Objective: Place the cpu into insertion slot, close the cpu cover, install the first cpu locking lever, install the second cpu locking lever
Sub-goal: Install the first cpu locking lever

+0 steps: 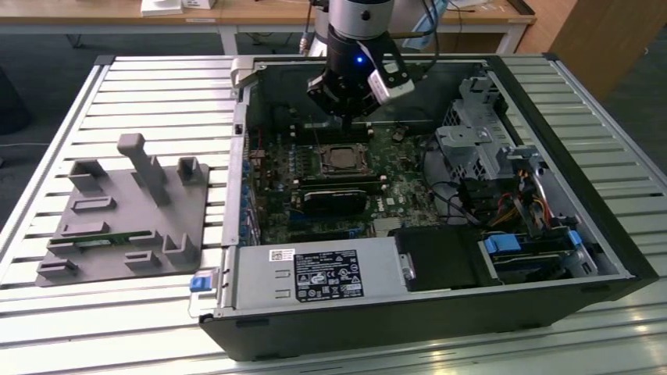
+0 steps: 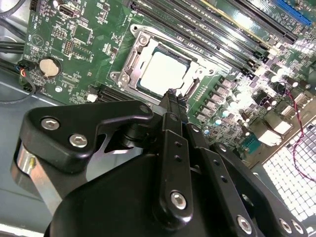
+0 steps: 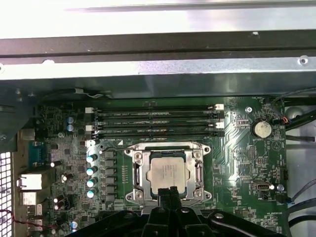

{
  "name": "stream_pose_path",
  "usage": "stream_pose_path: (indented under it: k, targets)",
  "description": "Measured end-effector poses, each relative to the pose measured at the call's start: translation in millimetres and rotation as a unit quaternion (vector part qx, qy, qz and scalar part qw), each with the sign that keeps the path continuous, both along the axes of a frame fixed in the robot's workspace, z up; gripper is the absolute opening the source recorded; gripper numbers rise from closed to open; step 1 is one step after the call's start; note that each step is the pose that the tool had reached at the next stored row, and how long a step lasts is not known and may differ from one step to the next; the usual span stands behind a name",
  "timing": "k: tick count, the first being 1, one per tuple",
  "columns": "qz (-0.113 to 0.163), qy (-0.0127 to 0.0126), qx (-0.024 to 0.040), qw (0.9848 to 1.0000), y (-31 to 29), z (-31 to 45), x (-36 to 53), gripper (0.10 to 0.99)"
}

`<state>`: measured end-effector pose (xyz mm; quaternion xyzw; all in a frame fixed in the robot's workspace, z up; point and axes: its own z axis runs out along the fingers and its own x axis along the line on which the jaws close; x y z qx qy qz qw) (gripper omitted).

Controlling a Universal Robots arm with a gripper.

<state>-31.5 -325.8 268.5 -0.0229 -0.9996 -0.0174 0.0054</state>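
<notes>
The cpu [image 3: 168,172], a pale square chip, lies flat in the insertion slot [image 3: 205,149] on the green board. The silvery cpu cover [image 3: 137,170] lies down around it, the chip showing through its window. A thin wire lever [image 3: 112,146] runs along the socket's edge by the memory slots. My gripper [image 3: 168,190] hovers at the socket's edge, fingers shut together with nothing between them. The second wrist view shows the same: gripper [image 2: 172,94] just above the cpu [image 2: 162,72] and the cover [image 2: 129,61]. In the exterior view the gripper [image 1: 347,125] hangs over the cpu [image 1: 339,160].
Long black memory slots [image 3: 155,121] and the case wall [image 3: 158,69] lie beyond the socket. A black module [image 1: 333,195], a power supply [image 1: 312,273] and a drive cage [image 1: 474,133] stand inside the case. A grey fixture plate [image 1: 125,211] sits at the exterior view's left.
</notes>
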Motion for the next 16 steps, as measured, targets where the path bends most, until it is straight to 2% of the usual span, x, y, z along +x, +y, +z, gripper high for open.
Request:
stream_pose_path:
  k: [16]
  targets:
    - [0.012, 0.0000, 0.0000, 0.9999, 0.0, 0.0, 0.0, 0.106]
